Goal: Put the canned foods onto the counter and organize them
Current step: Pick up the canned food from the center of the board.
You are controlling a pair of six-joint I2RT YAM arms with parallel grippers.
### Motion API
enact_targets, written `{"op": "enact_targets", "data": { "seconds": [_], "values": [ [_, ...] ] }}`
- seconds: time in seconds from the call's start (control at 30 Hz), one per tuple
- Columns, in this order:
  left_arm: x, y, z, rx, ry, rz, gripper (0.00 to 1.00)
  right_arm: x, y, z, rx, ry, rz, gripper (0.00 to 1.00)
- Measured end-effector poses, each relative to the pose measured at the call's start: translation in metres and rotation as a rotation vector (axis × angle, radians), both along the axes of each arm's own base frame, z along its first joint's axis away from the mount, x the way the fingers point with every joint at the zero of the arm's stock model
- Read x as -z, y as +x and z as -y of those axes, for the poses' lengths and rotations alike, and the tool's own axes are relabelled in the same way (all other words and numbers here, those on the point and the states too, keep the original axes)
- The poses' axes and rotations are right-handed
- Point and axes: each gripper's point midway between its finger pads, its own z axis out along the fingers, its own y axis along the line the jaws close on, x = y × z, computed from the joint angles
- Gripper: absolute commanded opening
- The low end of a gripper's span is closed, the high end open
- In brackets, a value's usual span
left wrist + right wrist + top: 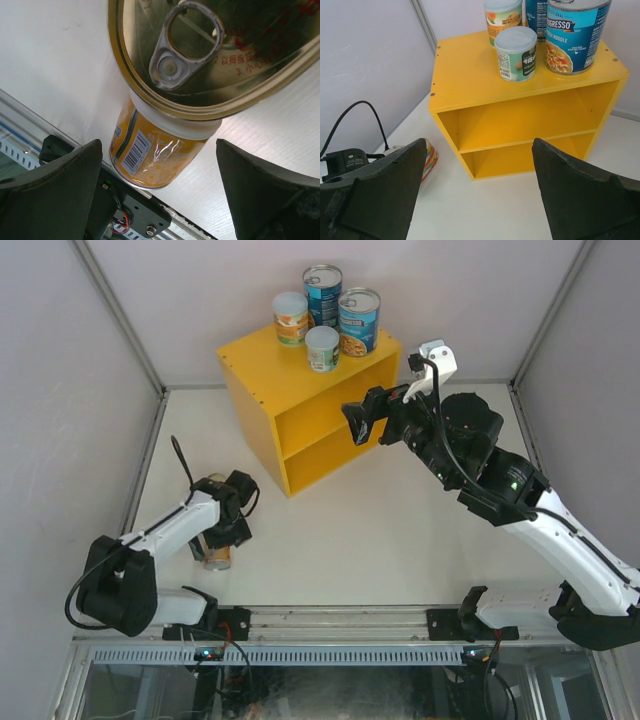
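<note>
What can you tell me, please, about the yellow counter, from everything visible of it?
The counter is a bright yellow box, seemingly painted board, with a flat top and one inner shelf splitting its open front into two compartments, both bare where visible. It stands upright on the white table, angled, near the back wall. On top stand two tall blue cans and two small cans. Nothing else visibly touches it.

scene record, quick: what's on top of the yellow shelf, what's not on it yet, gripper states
shelf top: Progresso can, second blue can, green small can, orange small can; all upright
left gripper: open, holding nothing
right gripper: open, empty, facing yellow shelf unit
not yet shelved: barcode can, oval pull-tab tin, both in front of left gripper
</note>
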Motion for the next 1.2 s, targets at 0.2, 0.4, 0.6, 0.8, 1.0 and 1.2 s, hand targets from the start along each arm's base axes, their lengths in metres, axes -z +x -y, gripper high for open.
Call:
{"op": "enact_targets", "data": {
  "seconds": [0.2,0.4,0.6,0.8,1.0,1.2],
  "values": [
    [0.013,-0.003,-0.003,0.007,0.018,-0.029,0.97,0.002,0.003,0.001,0.002,-0.003,-0.003,0.85],
    [0.019,0.000,-0.002,0.017,0.023,-0.041,0.88,0.007,0.007,-0.003,-0.006,-0.014,-0.013,0.85],
    [0.022,0.004,-0.001,0.021,0.019,-0.032,0.67,0.015,0.013,-0.010,-0.011,-0.032,-0.029,0.85],
    [0.023,0.004,-0.001,0.042,0.019,-0.034,0.22,0.019,0.014,-0.012,-0.017,-0.039,-0.035,0.85],
    [0.023,0.003,-0.002,0.046,0.021,-0.038,0.00,0.019,0.015,-0.013,-0.020,-0.041,-0.037,0.85],
    [0.022,0.003,0.005,0.044,-0.029,-0.009,0.00,0.020,0.015,-0.013,-0.019,-0.042,-0.038,0.85]
  ]
}}
